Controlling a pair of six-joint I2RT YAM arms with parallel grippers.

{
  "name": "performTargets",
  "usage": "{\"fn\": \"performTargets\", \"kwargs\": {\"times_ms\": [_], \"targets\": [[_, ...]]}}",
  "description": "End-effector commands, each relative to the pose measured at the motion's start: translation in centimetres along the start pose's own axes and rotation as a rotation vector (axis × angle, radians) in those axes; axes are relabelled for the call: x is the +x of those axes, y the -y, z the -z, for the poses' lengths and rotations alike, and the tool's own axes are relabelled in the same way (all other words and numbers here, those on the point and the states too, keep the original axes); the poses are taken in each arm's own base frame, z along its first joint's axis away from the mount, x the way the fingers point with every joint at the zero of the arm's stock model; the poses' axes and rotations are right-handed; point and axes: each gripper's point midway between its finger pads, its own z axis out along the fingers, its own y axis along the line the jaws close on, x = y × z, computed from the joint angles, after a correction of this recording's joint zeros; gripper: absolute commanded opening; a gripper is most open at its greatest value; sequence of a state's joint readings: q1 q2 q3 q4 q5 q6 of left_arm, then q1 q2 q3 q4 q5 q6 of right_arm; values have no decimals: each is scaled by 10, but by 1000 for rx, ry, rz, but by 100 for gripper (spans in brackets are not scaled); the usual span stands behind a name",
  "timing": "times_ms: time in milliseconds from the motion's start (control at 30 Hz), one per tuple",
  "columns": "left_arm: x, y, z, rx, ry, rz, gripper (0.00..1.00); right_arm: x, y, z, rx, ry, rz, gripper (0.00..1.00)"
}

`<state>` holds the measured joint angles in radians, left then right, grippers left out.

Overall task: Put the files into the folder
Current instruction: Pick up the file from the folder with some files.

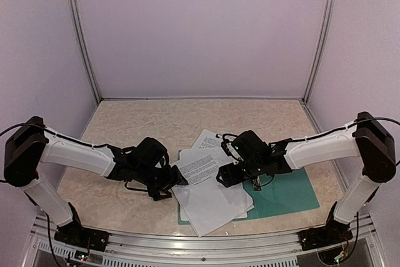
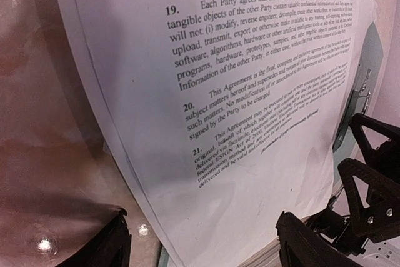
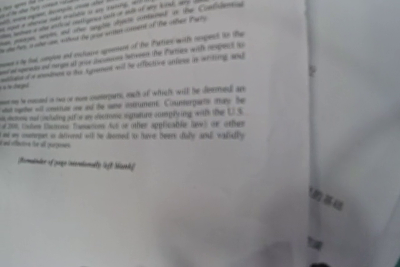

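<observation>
Files [image 1: 209, 195] fanned loose over left half of open folder [image 1: 287, 192], some overhanging onto worktop [image 1: 125, 129]. Left fingers [image 2: 306, 245] spread wide at sheet edge, holding nothing; right fingers [image 1: 227, 176] over stack — also open. Risk — push buckles top sheet, or scatters stack off folder.

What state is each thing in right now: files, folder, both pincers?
files: loose, fanned, unaligned, lying over the folder's left part.
folder: open flat on the table, partly covered by the files.
left pincer: open, at the pile's left edge.
right pincer: low over the files; open.
</observation>
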<state>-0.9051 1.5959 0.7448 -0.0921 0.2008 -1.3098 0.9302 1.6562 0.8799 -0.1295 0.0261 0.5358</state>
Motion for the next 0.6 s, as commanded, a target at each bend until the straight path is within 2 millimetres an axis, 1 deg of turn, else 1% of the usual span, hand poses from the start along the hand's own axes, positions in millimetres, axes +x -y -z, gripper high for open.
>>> {"fn": "performTargets", "kwargs": {"times_ms": [0, 233, 267, 300, 433, 567], "targets": [[3, 0, -8, 2, 6, 20, 77, 5, 5, -6, 6, -7, 2, 72], [10, -6, -19, -5, -7, 49, 73, 13, 9, -12, 12, -20, -9, 71], [9, -2, -20, 15, -3, 49, 73, 15, 10, -12, 12, -22, -12, 71], [9, -2, -21, 14, -3, 53, 72, 17, 11, -13, 12, -24, -15, 70], [10, -4, -21, 11, 9, 61, 71, 23, 10, -15, -6, -30, -29, 68], [6, -5, -16, 14, 38, 59, 69, 25, 7, -16, -26, -24, -42, 66]]}}
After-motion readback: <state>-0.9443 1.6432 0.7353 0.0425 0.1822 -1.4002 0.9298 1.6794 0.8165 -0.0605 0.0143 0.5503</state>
